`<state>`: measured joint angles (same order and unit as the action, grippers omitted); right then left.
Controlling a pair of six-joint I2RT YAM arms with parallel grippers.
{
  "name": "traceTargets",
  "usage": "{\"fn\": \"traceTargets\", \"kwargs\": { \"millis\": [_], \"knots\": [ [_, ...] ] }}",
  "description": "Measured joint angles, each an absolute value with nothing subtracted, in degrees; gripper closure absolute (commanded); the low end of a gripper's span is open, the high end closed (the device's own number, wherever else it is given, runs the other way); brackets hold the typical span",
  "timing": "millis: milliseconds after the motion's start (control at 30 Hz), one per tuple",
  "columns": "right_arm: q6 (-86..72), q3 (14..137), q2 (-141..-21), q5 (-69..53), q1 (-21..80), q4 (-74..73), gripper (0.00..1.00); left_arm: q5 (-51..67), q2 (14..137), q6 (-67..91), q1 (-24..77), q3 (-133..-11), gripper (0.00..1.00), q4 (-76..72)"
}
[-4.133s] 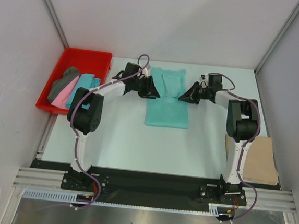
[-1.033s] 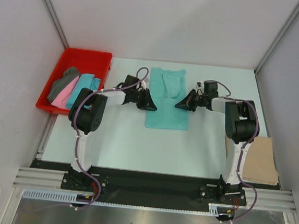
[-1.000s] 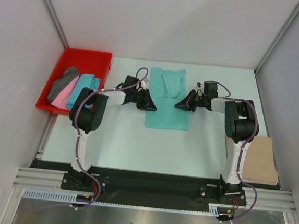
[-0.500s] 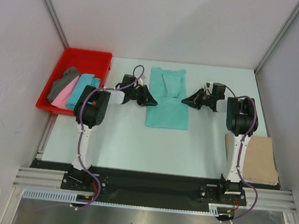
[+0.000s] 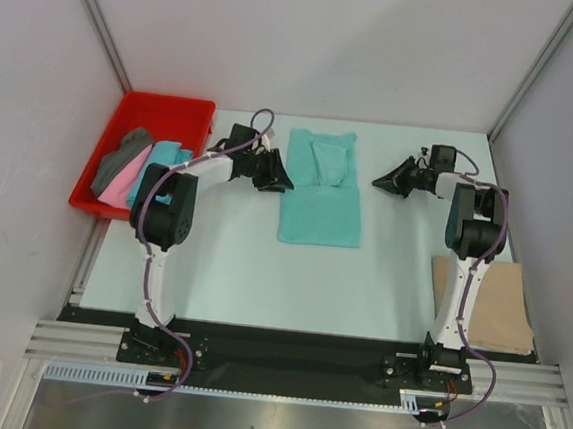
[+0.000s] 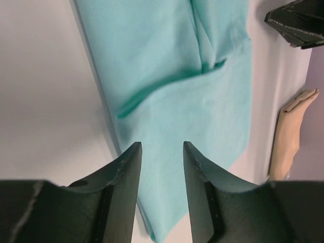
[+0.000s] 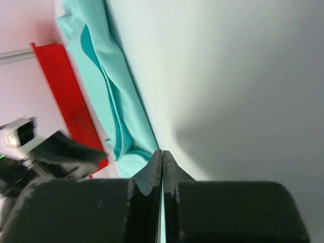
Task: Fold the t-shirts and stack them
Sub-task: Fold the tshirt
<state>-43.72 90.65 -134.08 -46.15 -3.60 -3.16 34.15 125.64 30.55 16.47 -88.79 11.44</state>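
Observation:
The mint green t-shirt (image 5: 321,189) lies flat mid-table as a narrow rectangle with its sleeves folded in; it also shows in the left wrist view (image 6: 167,76) and the right wrist view (image 7: 114,101). My left gripper (image 5: 284,182) sits just off the shirt's left edge, open and empty (image 6: 161,148), with the cloth showing between its jaws. My right gripper (image 5: 376,182) is a short way right of the shirt, shut and empty (image 7: 161,153). The tan t-shirt (image 5: 490,303) lies folded at the right front. The dark grey (image 5: 121,155), pink (image 5: 118,188) and turquoise (image 5: 160,168) t-shirts lie in the tray.
The red plastic tray (image 5: 160,115) stands at the back left of the table, close to my left arm. White walls enclose the table on the left, right and back. The tan shirt also shows at the right edge of the left wrist view (image 6: 291,126).
Both grippers have drawn back outward from the mint green shirt's sides, the right one further right and back. The shirt lies still, sleeves folded in.

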Motion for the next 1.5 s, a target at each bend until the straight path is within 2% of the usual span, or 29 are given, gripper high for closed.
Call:
{"fn": "traceTargets", "kwargs": {
  "millis": [100,233,333,400,533,833,1033,1100,1200,1233,1300,1333,1367,1400,1467,1500],
  "knots": [
    [-38.7,90.45,-129.16,-43.09,-3.62,-13.08,0.93,33.1,118.06,28.18,16.56,-84.07,0.61,14.63],
    [-35.97,83.0,-119.07,-42.48,-1.61,-17.61,0.91,33.47,107.9,27.94,17.52,-74.91,0.7,14.11],
    [-34.35,78.7,-114.59,-43.42,2.7,-18.63,0.96,34.68,105.65,28.88,19.66,-70.11,0.75,11.31],
    [-33.26,75.94,-113.56,-44.64,6.17,-18.46,1.0,35.57,105.47,30.13,21.08,-66.37,0.8,9.43],
    [-32.16,69.76,-113.47,-47.88,11.29,-18.35,1.0,36.56,107.74,32.12,22.61,-61.84,0.83,7.62],
    [-29.95,66.52,-116.71,-49.52,8.91,-17.85,1.0,36.16,110.61,34.54,21.61,-58.76,0.9,2.85],
    [-29.93,62.3,-116.36,-50.46,5.67,-17.91,1.0,36.91,110.3,35.94,21.19,-55.16,0.91,-1.78],
    [-29.89,61.19,-115.37,-49.89,4.43,-18.17,1.0,36.73,109.3,35.94,21.19,-53.84,0.87,-2.35],
    [-29.15,59.46,-112.77,-47.31,2.0,-20.29,1.0,36.07,106.78,35.4,21.26,-51.92,0.76,-0.21],
    [-28.4,59.2,-111.57,-45.58,1.32,-21.47,1.0,35.42,105.89,35.07,21.3,-51.51,0.68,1.1],
    [-27.09,58.78,-109.14,-41.78,0.36,-23.53,0.98,33.3,102.91,34.02,21.37,-50.78,0.6,4.86],
    [-26.72,58.67,-108.09,-40.53,0.14,-24.25,0.95,32.38,101.49,33.71,21.37,-50.59,0.49,6.24],
    [-26.39,58.52,-106.8,-39.22,0.05,-25.08,0.93,31.4,99.68,33.12,21.37,-50.39,0.45,7.84],
    [-26.06,58.35,-105.56,-38.28,0.08,-25.67,0.84,30.63,97.97,32.91,21.34,-50.33,0.44,9.26],
    [-25.67,57.78,-103.57,-37.28,0.16,-26.3,0.75,30.04,95.35,32.97,21.34,-50.33,0.4,10.66],
    [-25.47,57.49,-103.07,-37.12,0.19,-26.28,0.67,30.09,94.56,33.15,21.34,-50.3,0.4,10.9]
  ]
}}
